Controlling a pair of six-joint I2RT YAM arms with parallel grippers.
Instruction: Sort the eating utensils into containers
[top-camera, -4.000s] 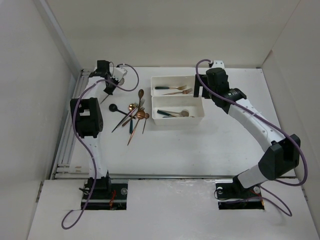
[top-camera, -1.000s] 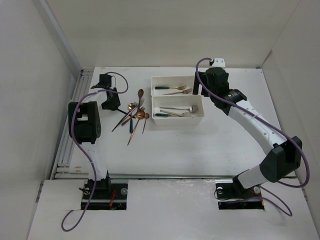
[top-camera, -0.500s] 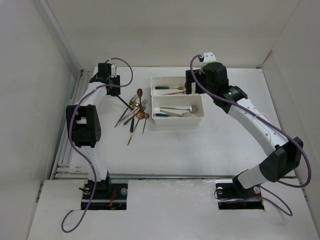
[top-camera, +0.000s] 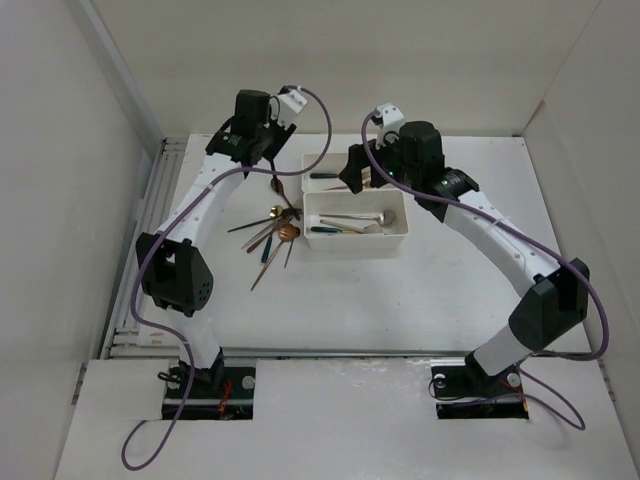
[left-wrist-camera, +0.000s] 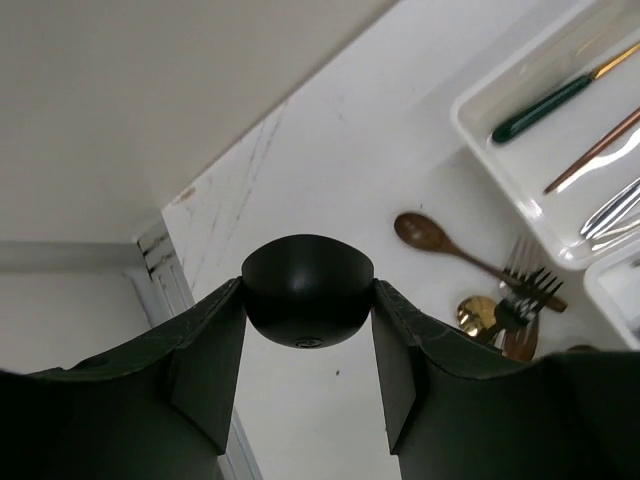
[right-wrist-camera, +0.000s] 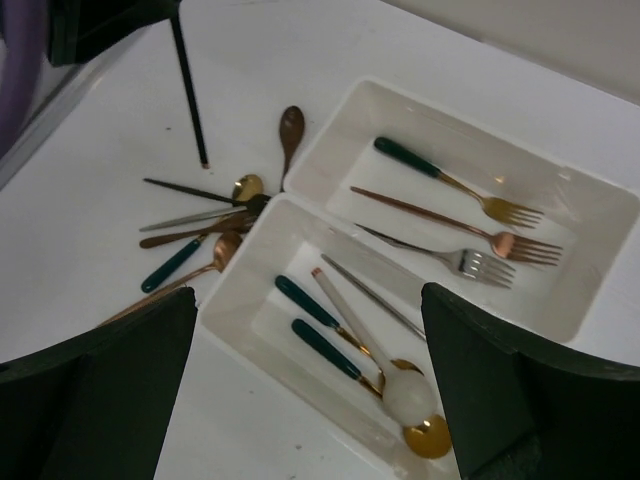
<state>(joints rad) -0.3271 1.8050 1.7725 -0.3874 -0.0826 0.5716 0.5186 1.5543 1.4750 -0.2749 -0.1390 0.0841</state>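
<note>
Up off the tabletop (top-camera: 400, 300) pile (top-camera: 268, 232) now, our left gripper (left-wrist-camera: 307, 292) is clenched on a black spoon (right-wrist-camera: 186, 85); we reckon spoon bin (top-camera: 356, 246) next. Right gripper (top-camera: 356, 172) is released.

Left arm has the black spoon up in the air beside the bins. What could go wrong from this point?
1. The left hand pinches the black spoon by its rounded bowl, with the handle dangling, so it could slip out.
2. That hand is nearest the far bin, which holds forks. Spoons lie in the near bin, so a drop here may mis-sort.
3. The open right hand hovers over both bins close by, so the arms could collide.
</note>
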